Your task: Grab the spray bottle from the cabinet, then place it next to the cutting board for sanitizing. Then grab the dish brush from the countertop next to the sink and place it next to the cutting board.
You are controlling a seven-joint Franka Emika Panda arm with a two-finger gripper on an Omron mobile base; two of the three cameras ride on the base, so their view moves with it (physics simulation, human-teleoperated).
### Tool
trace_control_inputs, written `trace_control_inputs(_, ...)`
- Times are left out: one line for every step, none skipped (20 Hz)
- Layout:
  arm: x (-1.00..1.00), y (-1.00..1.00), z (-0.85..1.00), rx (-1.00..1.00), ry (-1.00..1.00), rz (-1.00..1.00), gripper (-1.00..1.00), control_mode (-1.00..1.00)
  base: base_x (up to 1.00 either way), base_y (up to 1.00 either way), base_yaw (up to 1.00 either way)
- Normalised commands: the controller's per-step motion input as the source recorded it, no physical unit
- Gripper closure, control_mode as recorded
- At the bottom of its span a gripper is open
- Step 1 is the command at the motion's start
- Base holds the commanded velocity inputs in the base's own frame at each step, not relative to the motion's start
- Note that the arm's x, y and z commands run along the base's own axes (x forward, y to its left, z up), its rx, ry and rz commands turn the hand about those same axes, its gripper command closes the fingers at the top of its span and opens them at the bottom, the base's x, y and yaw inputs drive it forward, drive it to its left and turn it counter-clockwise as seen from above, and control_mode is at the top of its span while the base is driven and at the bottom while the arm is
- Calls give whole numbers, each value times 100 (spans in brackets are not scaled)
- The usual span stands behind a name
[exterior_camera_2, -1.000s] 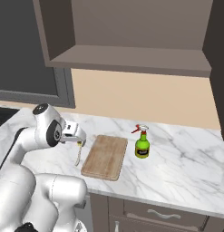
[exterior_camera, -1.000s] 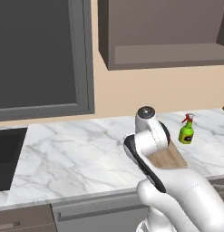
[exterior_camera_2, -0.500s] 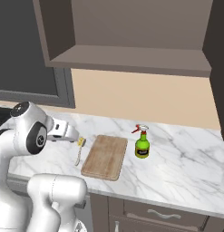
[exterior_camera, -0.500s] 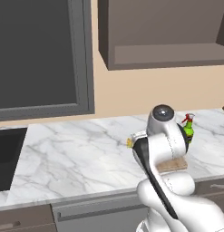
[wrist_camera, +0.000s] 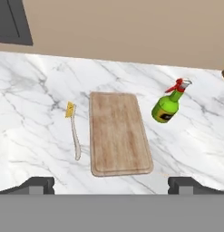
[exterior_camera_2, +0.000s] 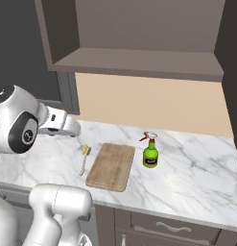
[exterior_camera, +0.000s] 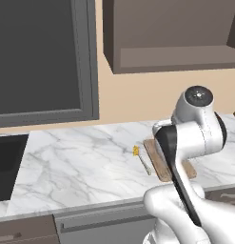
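Observation:
The cutting board [wrist_camera: 118, 133] lies flat on the white marble countertop [wrist_camera: 31, 90]. The dish brush [wrist_camera: 74, 131] rests on the marble just left of the board, parallel to it, yellow head toward the wall. On the board's right the green spray bottle [wrist_camera: 167, 108] stands upright. My gripper [wrist_camera: 111, 185] hovers above the counter's front edge, open, its fingertips [wrist_camera: 38, 183] wide apart with nothing between them. From the right base view, board [exterior_camera_2: 110, 166], brush [exterior_camera_2: 84, 158] and bottle [exterior_camera_2: 149, 153] sit in a row. The cabinet [exterior_camera_2: 139, 43] hangs open above.
The black sink [exterior_camera: 7, 164] is recessed at the far left of the counter. A dark grey framed panel [exterior_camera: 43, 57] covers the wall left of the cabinet. My own white arm [exterior_camera: 185, 143] hides most of the board in the left base view.
My hand has risen and pulled back from the counter, away from the brush. The brush stays lying beside the board, uncovered in the left base view.

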Motion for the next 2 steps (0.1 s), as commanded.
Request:
trace_control_inputs(-35,-53,56,4,-1,-2,-100,-100,0,0,0)
trace_control_inputs(-14,-66,33,6,0,-2,-100,-100,0,0,0)
